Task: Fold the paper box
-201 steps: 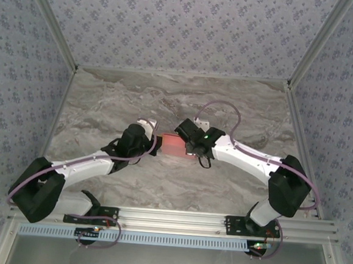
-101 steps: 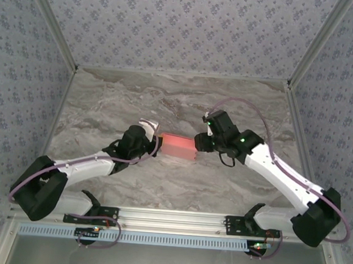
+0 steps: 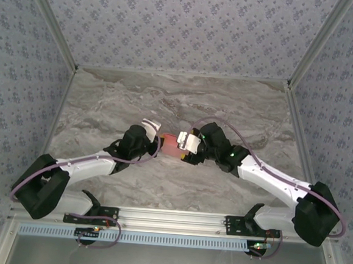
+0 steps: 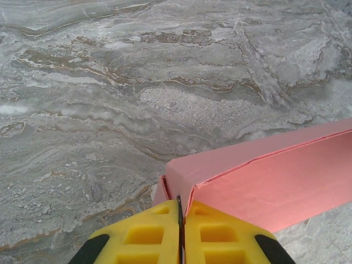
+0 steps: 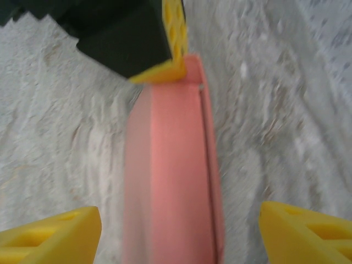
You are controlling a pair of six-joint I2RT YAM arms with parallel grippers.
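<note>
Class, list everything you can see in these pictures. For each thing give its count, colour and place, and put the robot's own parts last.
paper box: one, salmon pink, mid-table between the two grippers.
table: one, grey-brown marbled, under everything.
walls: three, blue-grey flowered pattern, left, back and right of the table.
rail: one, silver, along the near edge, carrying the arm bases.
left arm, right arm: two, white and black, reaching inward from the near corners.
left gripper: one, yellow fingers, shut on one end of the paper box.
right gripper: one, yellow fingers, open, one finger either side of the box's other end.
</note>
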